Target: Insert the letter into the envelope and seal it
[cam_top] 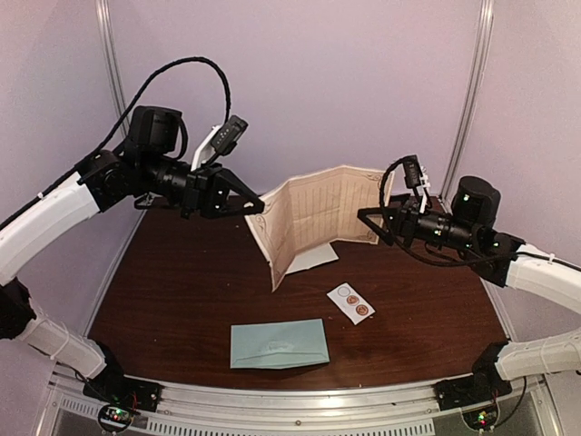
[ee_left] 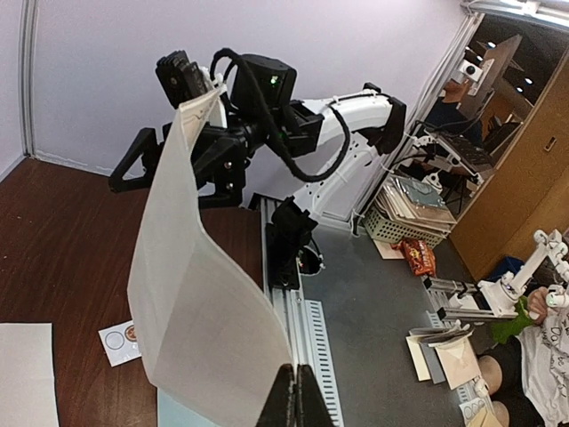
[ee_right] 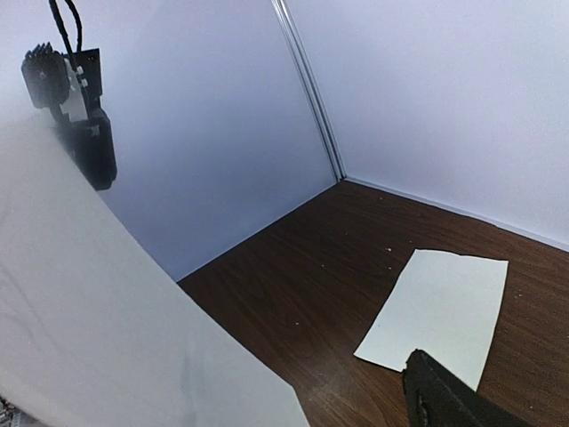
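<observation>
The left arm holds the letter [cam_top: 318, 213] up above the far half of the surface [cam_top: 182, 291] — the left pincer [cam_top: 252, 205] is closed on its left edge, the right pincer [cam_top: 370, 218] still open at its right edge, the sheet creased between them. The envelope [cam_top: 279, 343] lies flat near the front edge, just left of a sticker strip [cam_top: 350, 302]

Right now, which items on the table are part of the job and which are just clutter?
Job: letter, held up by left gripper; envelope.
Lying about: sticker strip; white sheet behind the letter.
</observation>
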Motion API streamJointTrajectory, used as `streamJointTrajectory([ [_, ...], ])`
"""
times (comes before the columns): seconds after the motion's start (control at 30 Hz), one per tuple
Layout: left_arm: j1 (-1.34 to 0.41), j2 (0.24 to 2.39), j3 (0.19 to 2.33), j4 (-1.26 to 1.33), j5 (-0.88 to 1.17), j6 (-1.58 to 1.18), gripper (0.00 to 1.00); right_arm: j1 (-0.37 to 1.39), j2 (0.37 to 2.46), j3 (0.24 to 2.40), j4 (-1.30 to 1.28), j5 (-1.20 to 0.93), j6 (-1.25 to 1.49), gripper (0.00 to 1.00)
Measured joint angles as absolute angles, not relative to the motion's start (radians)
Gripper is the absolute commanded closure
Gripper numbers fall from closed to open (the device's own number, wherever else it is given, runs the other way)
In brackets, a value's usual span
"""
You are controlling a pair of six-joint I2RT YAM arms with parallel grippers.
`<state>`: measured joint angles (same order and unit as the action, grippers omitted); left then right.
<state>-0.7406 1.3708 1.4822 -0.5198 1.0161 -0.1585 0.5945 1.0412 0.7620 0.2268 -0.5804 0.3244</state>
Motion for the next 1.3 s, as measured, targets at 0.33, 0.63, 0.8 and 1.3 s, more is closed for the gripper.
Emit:
streamJointTrajectory([
  [0.33,-0.741,1.366,1.482,-0.525,1.023,-0.158,1.0,0.598,1.044,0.785,0.274,-0.69,0.329,0.73],
  [0.63,-0.741,1.366,1.478,-0.518,1.021,-0.155,1.0,0.606,1.052,0.789,0.274,-0.707,0.323,1.0],
  [0.8,-0.742,1.356,1.443,-0.48,0.979,-0.157,0.51,0.607,1.052,0.788,0.275,-0.69,0.34,1.0],
  [1.3,-0.731,0.995,1.087,-0.099,0.299,-0.271,0.05,0.609,0.977,0.757,0.259,-0.521,0.375,1.0],
])
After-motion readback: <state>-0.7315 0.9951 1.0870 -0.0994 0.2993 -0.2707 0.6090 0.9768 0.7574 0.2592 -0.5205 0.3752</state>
